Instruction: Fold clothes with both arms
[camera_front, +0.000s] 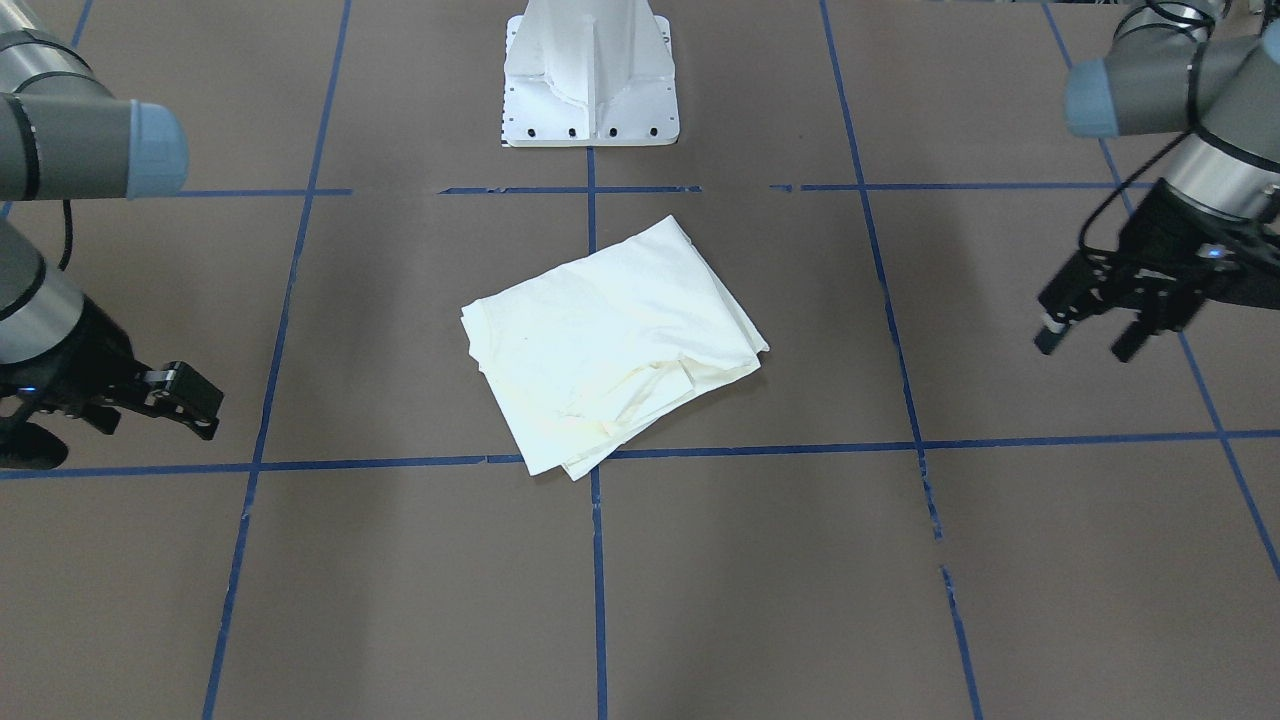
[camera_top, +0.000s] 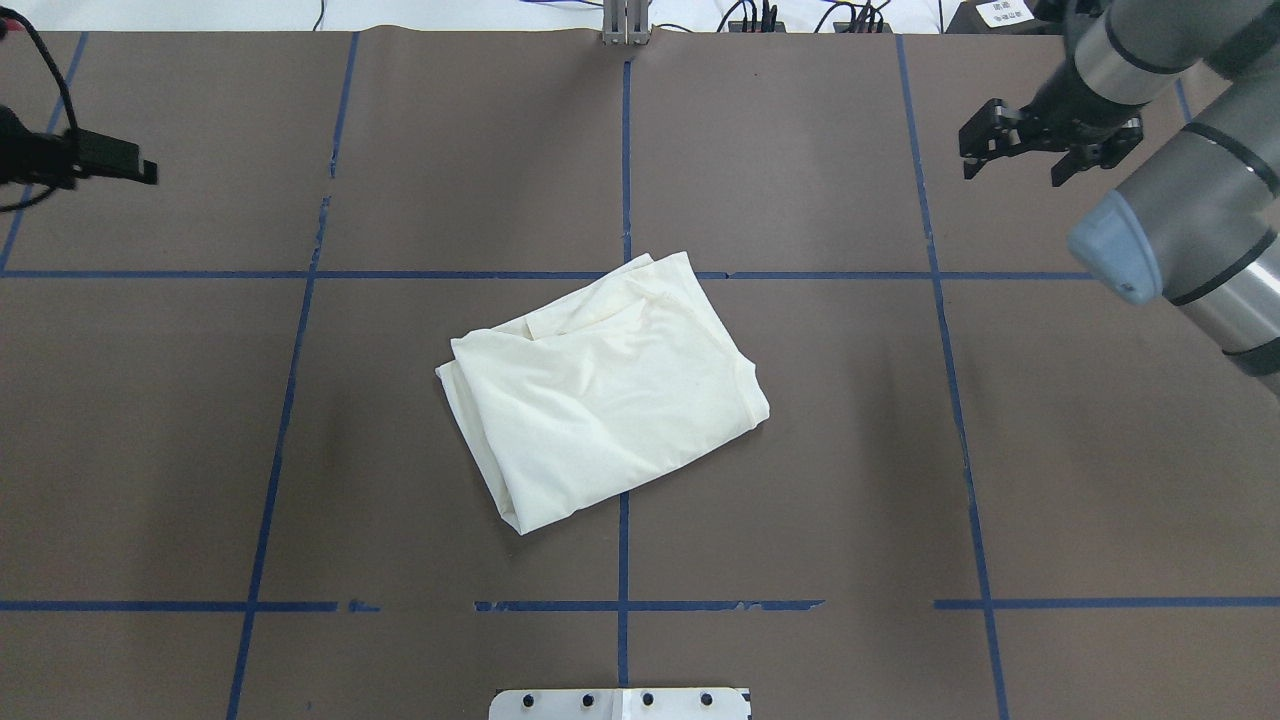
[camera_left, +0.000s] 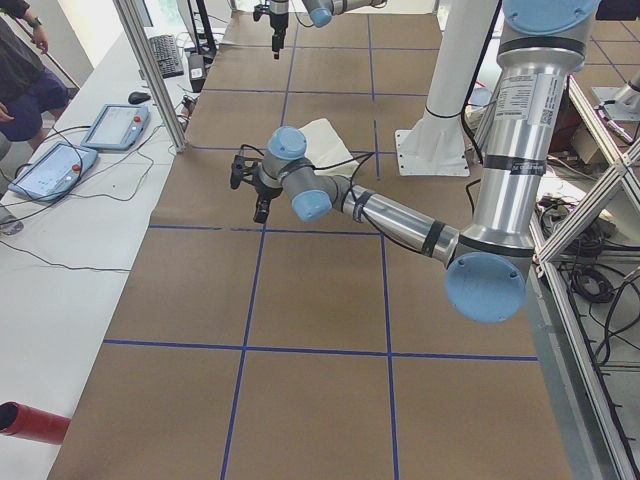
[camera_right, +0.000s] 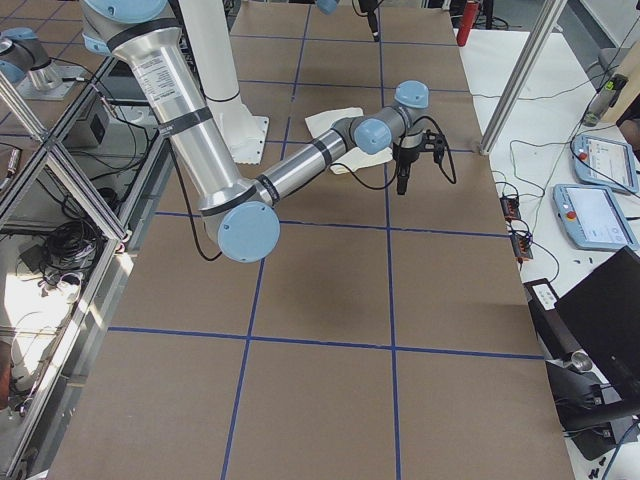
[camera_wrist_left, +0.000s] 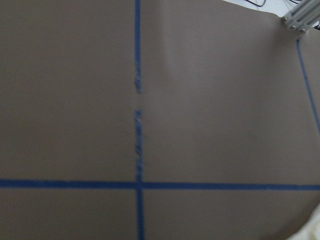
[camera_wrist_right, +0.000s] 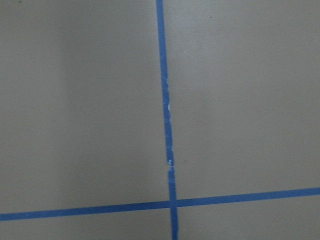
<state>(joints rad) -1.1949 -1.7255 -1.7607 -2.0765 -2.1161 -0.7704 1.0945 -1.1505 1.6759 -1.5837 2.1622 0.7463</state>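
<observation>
One T-shirt (camera_top: 600, 390): pale cream, lying as a folded, layered packet directly in front of the pedestal base (camera_top: 620, 703), skewed against the blue tape lines (camera_top: 625, 560). Plain side up; no print shows.
Left gripper (camera_front: 1085, 345): well out to the base's left and forward of it, above the table (camera_top: 200, 450). Jaws spread, nothing between them, well apart from the cloth.
Right gripper (camera_top: 1013, 172): well out to the base's right and forward of it. Jaws likewise parted and empty, well apart from the cloth.
Wrist views: bare table covering and tape; the left one catches a sliver of cream at its lower right corner.
Handling, judged: light, soft and limp, not fragile. The stacked layers will likely slide over one another and sag if lifted from a single point.
Loose side: the edge farthest from the base shows stepped, rumpled layers.
Hold, advised: two corners of one edge, one gripper each, pinching every layer together and low to the table.
Stage, judged: folding looks largely done, with both arms standing off.
</observation>
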